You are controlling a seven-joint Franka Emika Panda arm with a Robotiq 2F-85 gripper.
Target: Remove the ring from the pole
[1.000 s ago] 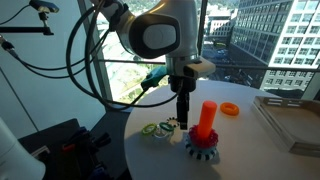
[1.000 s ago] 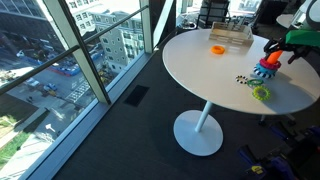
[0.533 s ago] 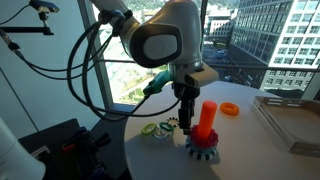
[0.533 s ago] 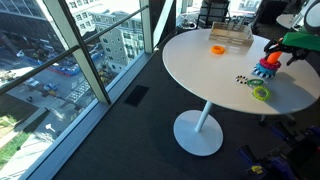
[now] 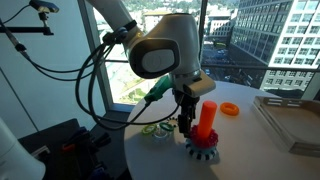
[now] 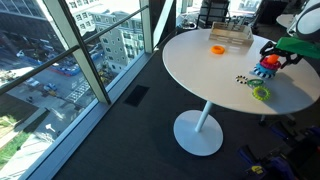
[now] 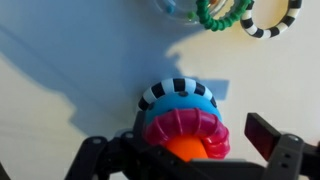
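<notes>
The orange-red pole [image 5: 207, 118] stands upright on the white table [image 5: 250, 150], with stacked rings [image 5: 203, 148] around its foot. In the wrist view the pole's top [image 7: 182, 152] sits low in the middle, ringed by a pink ring [image 7: 186, 127], a blue ring [image 7: 178, 102] and a black-and-white striped ring [image 7: 176, 87]. My gripper [image 5: 189, 125] is right beside the pole and low on it. In the wrist view the gripper [image 7: 180, 150] is open, with one dark finger [image 7: 266, 134] on each side of the stack. It holds nothing. The pole also shows in an exterior view [image 6: 268, 62].
Loose green and striped rings [image 5: 155, 128] lie beside the pole; they show in the wrist view as a green ring [image 7: 220, 14] and a striped ring [image 7: 270, 18]. An orange ring [image 5: 229, 108] lies farther back. A light brown tray [image 5: 290, 122] stands at the table's far side.
The gripper has come down and moved closer to the pole, so that its fingers are level with the pole's lower half. The pole and rings have not moved.
</notes>
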